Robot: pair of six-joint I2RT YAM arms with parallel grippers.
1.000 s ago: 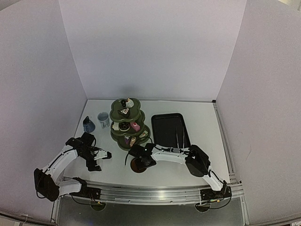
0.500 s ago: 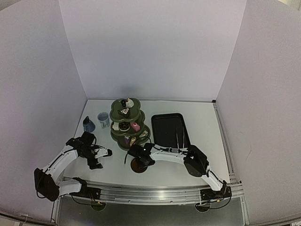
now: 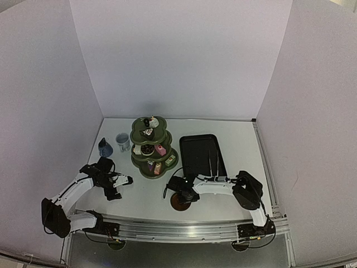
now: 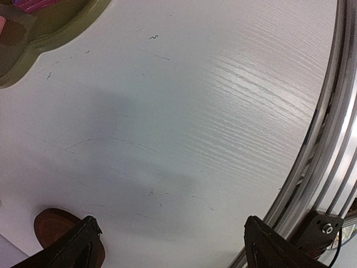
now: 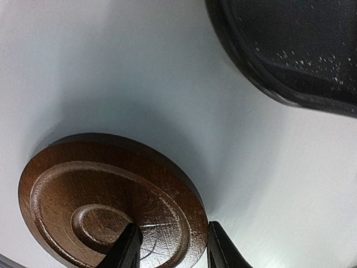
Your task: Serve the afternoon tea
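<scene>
1. One saucer (image 5: 106, 201) is pinched at its rim by the right gripper (image 5: 174, 237). One finger lies over the carved top and the other is outside the edge, and the jaws are about half open. This saucer is at the near side of the table (image 3: 240, 139), in front of the tray (image 3: 195, 146). I cannot tell whether it touches the table.
2. A second saucer (image 4: 53, 229) shows only as a brown edge just beside one finger of the left gripper (image 4: 172, 223). The jaws of this gripper stand wide open, with only bare table between them.
3. The stand (image 3: 136, 134) with the cakes (image 3: 160, 149) is behind both grippers. The dark-blue cup (image 3: 105, 148) and the pale cup (image 3: 122, 140) are to its left, well apart from both saucers.
4. In my judgement the saucers are being laid out now, and no cup is on a saucer yet.
5. What could go wrong:
   - The grip is only on the rim, so the saucer may turn or slip out if the arm moves fast.
   - The right arm is near the stand, and a wide swing could knock it and spill the cakes.
   - The saucer could come down on the edge of the tray and sit tilted.
   - The left finger may push the second saucer away if the jaws close from this position.
</scene>
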